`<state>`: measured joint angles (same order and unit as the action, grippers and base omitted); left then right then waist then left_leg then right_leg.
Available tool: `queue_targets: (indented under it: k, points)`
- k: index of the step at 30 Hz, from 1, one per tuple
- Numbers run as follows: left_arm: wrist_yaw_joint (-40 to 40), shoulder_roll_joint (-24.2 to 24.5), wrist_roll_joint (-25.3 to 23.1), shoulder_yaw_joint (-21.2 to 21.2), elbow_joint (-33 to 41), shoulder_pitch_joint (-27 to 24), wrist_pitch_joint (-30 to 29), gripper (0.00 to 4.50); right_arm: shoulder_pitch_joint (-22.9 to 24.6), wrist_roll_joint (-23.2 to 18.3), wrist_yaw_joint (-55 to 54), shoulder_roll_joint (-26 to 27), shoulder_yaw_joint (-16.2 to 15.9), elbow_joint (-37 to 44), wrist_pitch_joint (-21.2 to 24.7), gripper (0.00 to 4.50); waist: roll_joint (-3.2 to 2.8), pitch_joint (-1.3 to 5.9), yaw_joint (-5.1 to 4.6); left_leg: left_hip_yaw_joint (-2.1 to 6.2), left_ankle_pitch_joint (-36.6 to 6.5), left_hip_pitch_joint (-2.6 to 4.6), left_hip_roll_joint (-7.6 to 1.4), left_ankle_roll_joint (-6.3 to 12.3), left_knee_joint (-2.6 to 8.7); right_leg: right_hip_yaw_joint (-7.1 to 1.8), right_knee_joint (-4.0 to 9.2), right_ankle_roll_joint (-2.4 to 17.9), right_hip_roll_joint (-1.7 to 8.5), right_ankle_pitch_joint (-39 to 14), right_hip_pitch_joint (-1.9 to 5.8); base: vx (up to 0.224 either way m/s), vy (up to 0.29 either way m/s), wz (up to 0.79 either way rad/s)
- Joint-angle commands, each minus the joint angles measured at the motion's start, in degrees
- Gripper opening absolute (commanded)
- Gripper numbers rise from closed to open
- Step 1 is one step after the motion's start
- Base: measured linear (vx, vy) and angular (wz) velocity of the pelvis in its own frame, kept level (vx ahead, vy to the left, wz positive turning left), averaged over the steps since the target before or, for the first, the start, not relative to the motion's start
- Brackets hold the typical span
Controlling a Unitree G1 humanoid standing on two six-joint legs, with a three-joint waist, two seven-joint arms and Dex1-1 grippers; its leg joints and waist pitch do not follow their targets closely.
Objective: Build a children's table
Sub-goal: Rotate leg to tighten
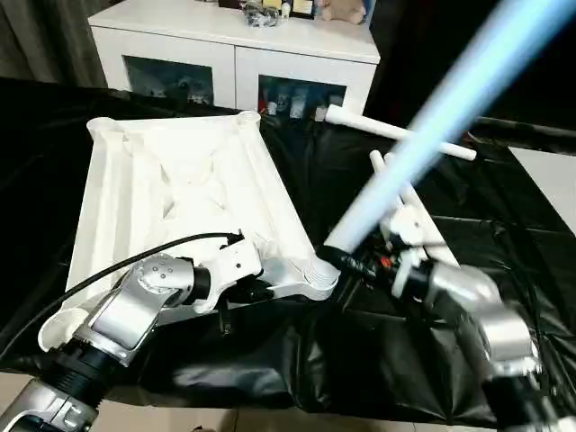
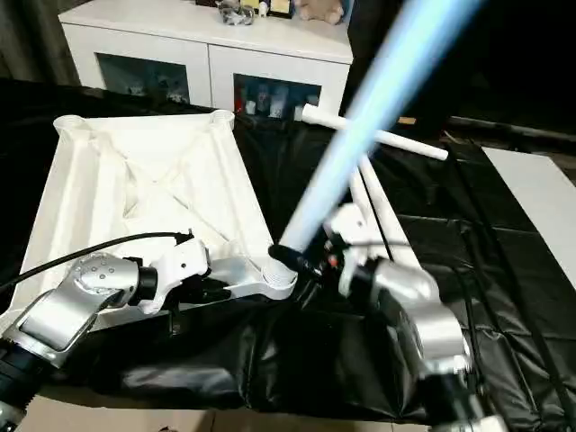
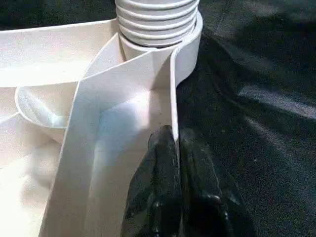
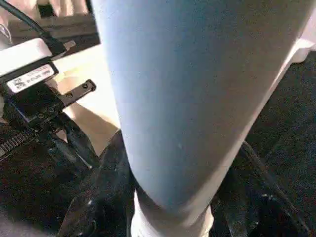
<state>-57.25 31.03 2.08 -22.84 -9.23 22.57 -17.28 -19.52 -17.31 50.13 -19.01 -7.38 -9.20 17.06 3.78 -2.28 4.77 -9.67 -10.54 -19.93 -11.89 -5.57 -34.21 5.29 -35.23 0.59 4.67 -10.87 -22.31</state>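
Gripping the leg (image 1: 423, 135) near its threaded foot, my right pincer (image 1: 360, 263) holds it slanted above the corner socket (image 1: 317, 274) just beside. My left pincer (image 3: 180, 197), closed on the tabletop (image 1: 180, 180) rim, steadies that corner.

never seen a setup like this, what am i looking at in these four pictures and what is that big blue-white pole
A humanoid robot with two silver arms is building a children's table. The two wide pictures come from cameras on its head, looking down over its forearms. The two close-ups come from cameras on its wrists.

On the black plastic sheet lies the white plastic ribbed tabletop, upside down. The left tool is shut on its near rim, beside a round corner socket.

The pole is a long white tapered leg. The right tool grips it near its ribbed end, which sits at that socket. More white legs lie behind, and a white cabinet stands at the back.
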Motion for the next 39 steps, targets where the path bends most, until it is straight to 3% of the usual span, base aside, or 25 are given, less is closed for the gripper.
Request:
queue_targets:
  k: [1, 4, 6, 12, 15, 21, 23, 29, 33, 39]
  points:
    - [-0.48, -0.19, -0.3, 0.33, 1.24, 0.23, 0.35, 0.0, -1.08, 1.54, 1.39, -1.9, -2.76, -3.74, 6.54, 1.84, -0.95, 2.27, -0.28, 0.93, -22.81, 0.52, -1.65, -1.2, 5.32, -3.01, 5.66, 6.18, 3.67, -25.4, 1.41, 0.0, 0.0, 0.0]
    - [-0.48, -0.18, -0.28, 0.32, 1.34, 0.14, 0.26, 0.0, -2.86, 1.77, 3.08, -2.97, -4.06, -4.17, 8.81, 1.84, -0.95, 2.31, -0.12, 0.74, -21.7, 0.53, -1.64, -1.11, 5.23, -3.16, 5.5, 6.72, 3.69, -23.89, 1.43, 0.0, 0.0, 0.0]
    - [-0.43, -0.19, -0.25, 0.31, 1.45, 0.13, 0.16, 0.0, -4.48, 1.1, 4.81, -3.71, -5.01, -4.72, 12.77, 1.84, -0.71, 2.37, -0.05, 0.73, -20.67, 0.38, -1.59, -1.0, 5.2, -3.15, 5.3, 6.82, 3.67, -23.36, 1.64, 0.0, 0.0, 0.0]
    - [-0.31, 0.01, -0.44, 0.41, 1.64, -0.08, 0.17, 0.0, -5.38, 3.07, 7.06, -5.05, -7.77, -6.88, 14.49, 1.84, -0.78, 2.63, 0.33, 0.44, -17.43, 0.35, -1.69, -0.97, 5.15, -3.29, 4.78, 8.34, 3.67, -18.05, 1.81, 0.0, 0.0, 0.0]
    - [-0.49, 0.21, -0.44, 0.48, 1.66, -0.16, 0.14, 0.0, -4.92, 3.02, 7.68, -5.23, -8.43, -7.18, 14.64, 1.84, -0.93, 2.59, 0.35, 0.46, -17.63, 0.35, -1.69, -1.09, 5.2, -3.28, 4.83, 8.36, 3.7, -18.36, 1.88, 0.0, 0.0, 0.0]
    - [-0.77, 0.14, -0.5, 0.59, 1.53, 0.02, 0.22, 0.0, -3.4, 4.72, 10.03, -5.87, -10.77, -7.69, 11.45, 1.84, -0.97, 2.32, 0.21, 0.68, -21.27, 0.63, -1.72, -1.61, 5.38, -3.13, 5.46, 7.06, 3.82, -23.15, 1.69, 0.0, 0.0, 0.0]
    - [-0.86, 0.03, -0.5, 0.66, 1.51, 0.09, 0.28, 0.0, -2.62, 5.03, 12.2, -6.48, -11.58, -7.78, 8.51, 1.84, -0.83, 2.26, 0.14, 0.79, -22.53, 0.86, -1.64, -1.38, 5.51, -3.11, 5.76, 6.31, 3.8, -25.08, 1.71, 0.0, 0.0, 0.0]
    - [-1.18, 0.04, -0.4, 0.73, 1.44, 0.06, 0.56, 0.0, -1.77, 6.22, 18.0, -8.59, -13.73, -8.83, 2.24, 1.84, -0.97, 2.39, 0.31, 0.69, -21.89, 0.93, -1.72, -0.84, 5.49, -3.25, 5.59, 7.17, 3.72, -22.82, 1.7, 0.0, 0.0, 0.0]
    - [-1.28, 0.06, -0.43, 0.75, 1.35, 0.09, 0.71, 0.0, -2.02, 5.85, 19.69, -8.48, -13.58, -9.96, 1.34, 1.84, -1.02, 2.4, 0.29, 0.68, -21.86, 0.89, -1.74, -0.6, 5.55, -3.2, 5.41, 8.21, 3.57, -21.43, 1.81, 0.0, 0.0, 0.0]
    - [-1.38, 0.1, -0.5, 0.92, 1.62, 0.14, 0.79, 0.0, -3.73, 5.91, 17.56, -6.92, -11.57, -15.34, -0.17, 1.84, -0.92, 2.28, 0.23, 0.81, -23.46, 1.01, -1.74, -0.67, 5.61, -3.14, 5.7, 7.88, 3.69, -24.25, 1.61, 0.0, 0.0, 0.0]
